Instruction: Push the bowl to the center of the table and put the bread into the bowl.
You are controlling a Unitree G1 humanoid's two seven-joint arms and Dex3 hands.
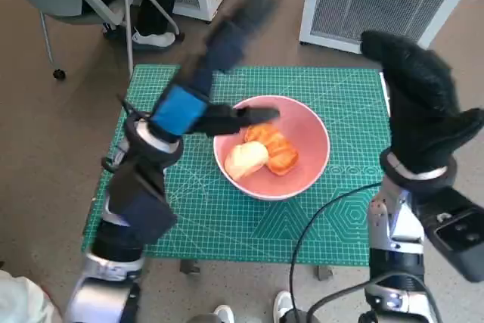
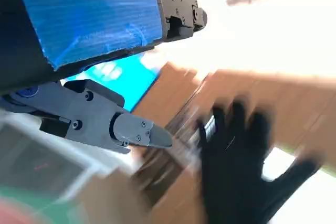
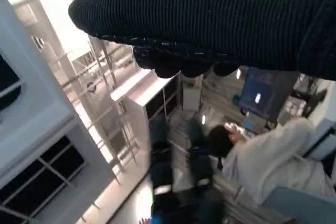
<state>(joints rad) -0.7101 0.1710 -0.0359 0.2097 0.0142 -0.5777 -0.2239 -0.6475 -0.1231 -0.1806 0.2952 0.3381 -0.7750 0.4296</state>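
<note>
The pink bowl [image 1: 272, 147] sits near the middle of the green cutting mat [image 1: 227, 217], with the bread [image 1: 261, 153] lying inside it. The left hand [image 1: 208, 85] is raised over the mat beside the bowl, blurred, fingers apart, holding nothing. The right hand [image 1: 420, 100] is lifted at the mat's right edge, fingers spread, empty.

Left hand [image 1: 203, 100]: black, blue tape on back, grey screwed finger links. Right hand [image 1: 423, 100]: black knitted glove. Forearms pale grey, black cable beside right.
</note>
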